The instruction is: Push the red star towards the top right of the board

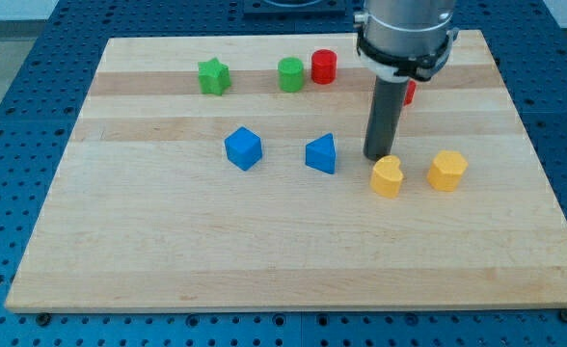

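Observation:
A red block, probably the red star, shows only as a sliver at the view's upper right, mostly hidden behind the arm's rod. My tip rests on the board below that sliver. It is just above and left of a yellow heart and right of a blue triangular block. I cannot tell whether the tip touches the heart.
A red cylinder, a green cylinder and a green star line the top. A blue cube sits mid-left. A yellow hexagonal block sits right of the heart. The wooden board lies on blue perforated table.

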